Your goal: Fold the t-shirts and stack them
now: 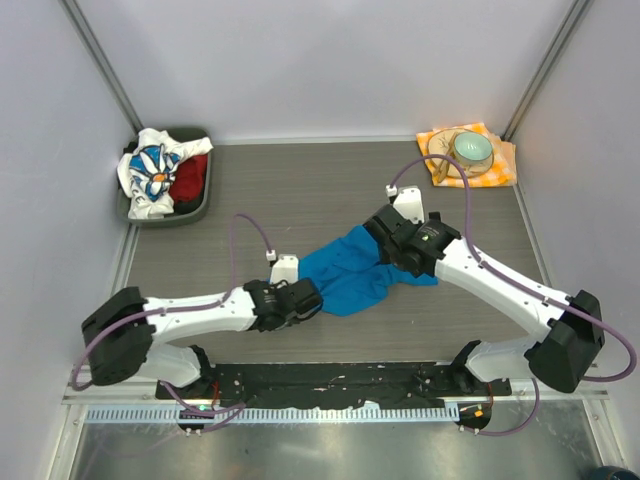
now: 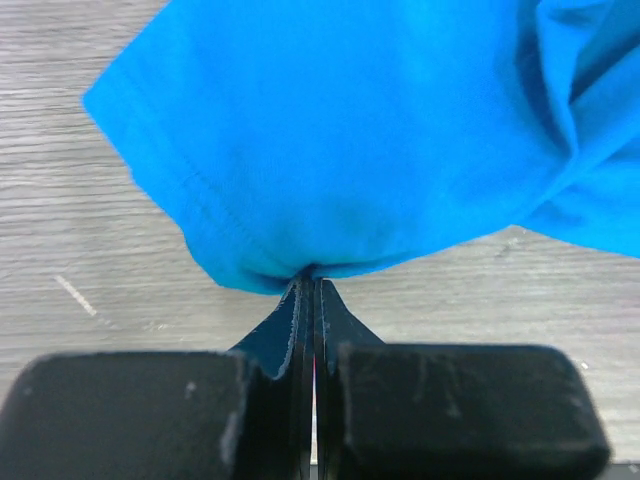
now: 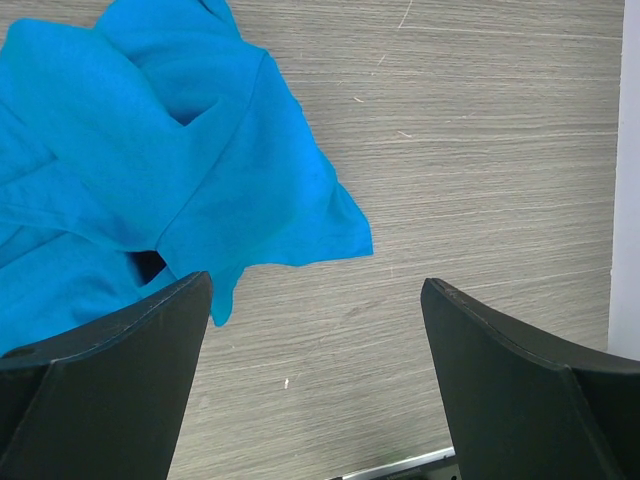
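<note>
So, closest to me: my left tool [image 2: 312,290] is pinched tight on the blue t-shirt [image 2: 350,130]. The two fingers are pressed together with a little fold of cloth nipped between the tips, right next to a stitched edge. The shirt is plain bright blue, soft and pretty rumpled, more of a loose heap with folds and flaps than anything laid flat. It sits around the middle of the worktop [image 1: 300,190], a bit toward the near side, between my two arms. Its long axis runs roughly left to right, one end at my left tool and the other under my right one, with a lump bulging toward the far side.

My right tool [image 3: 315,290] is spread wide with nothing in it. There's bare worktop between the fingers, and a pointed corner of the blue shirt lies just beside the left finger. Can't tell if that finger touches the cloth.

Further back, far left corner: a dark bin [image 1: 200,212] with the daisy t-shirt [image 1: 150,175] bunched up and spilling over the left rim, and the red t-shirt [image 1: 190,178] crumpled beside it on the right. Far right corner: an orange-and-white checked napkin [image 1: 500,165] with a bowl [image 1: 472,150] sitting on it.
</note>
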You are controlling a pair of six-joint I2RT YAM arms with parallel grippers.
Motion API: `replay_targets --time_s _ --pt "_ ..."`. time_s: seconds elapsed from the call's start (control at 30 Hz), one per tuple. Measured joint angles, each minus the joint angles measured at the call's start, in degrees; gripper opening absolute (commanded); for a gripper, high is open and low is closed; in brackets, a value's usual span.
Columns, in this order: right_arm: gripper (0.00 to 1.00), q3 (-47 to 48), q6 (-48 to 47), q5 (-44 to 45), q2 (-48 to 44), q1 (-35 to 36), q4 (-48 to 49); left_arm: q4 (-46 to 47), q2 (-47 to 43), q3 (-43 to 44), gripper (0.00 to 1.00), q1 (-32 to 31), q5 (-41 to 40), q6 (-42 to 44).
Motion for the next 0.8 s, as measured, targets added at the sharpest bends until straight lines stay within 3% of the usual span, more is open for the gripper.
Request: replay_targets --time_s 0.23,0.47,0.8 --pt "0.91 0.0 -0.1 -0.1 1.1 0.0 1.1 -9.0 -13.9 7.1 0.0 0.0 -3.1 0.6" --pt "0.91 0.1 -1.6 -0.4 6.4 -3.6 5.2 -16.3 -19.9 14.0 0.0 1.2 -7.6 1.7" --pt "0.91 1.3 -3.4 -3.9 10.8 -6.3 8.4 -31.1 -28.6 21.8 0.0 11.8 -13.6 2.2"
